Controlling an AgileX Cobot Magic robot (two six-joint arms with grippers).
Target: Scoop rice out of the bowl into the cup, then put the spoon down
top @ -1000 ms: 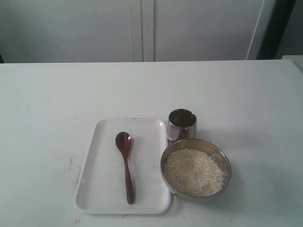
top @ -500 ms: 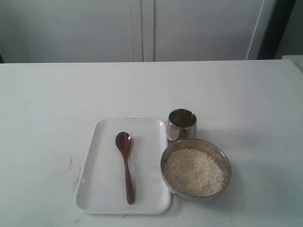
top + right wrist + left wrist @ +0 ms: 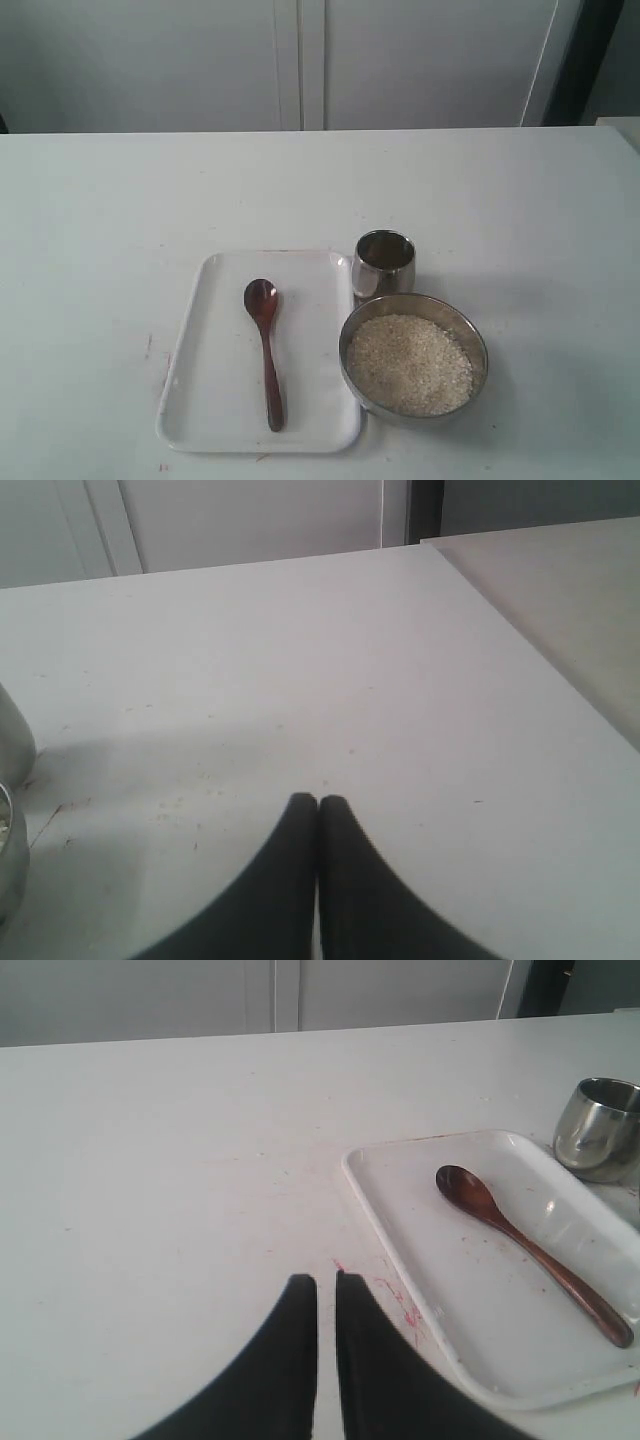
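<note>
On the table: rice [image 3: 408, 363] in bowl [image 3: 478, 345], seen in exterior view; bowl also partly in right wrist view. Wrist views only: left gripper [image 3: 326, 1278], closed to a slit, empty; right gripper [image 3: 318, 798], fully closed, empty.

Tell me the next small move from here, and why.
Probably open the left gripper, ready to reach for the spoon handle. The spoon lies untouched on the tray on that arm's side, the rice sits in the bowl, and that gripper looks shut, holding nothing.
</note>
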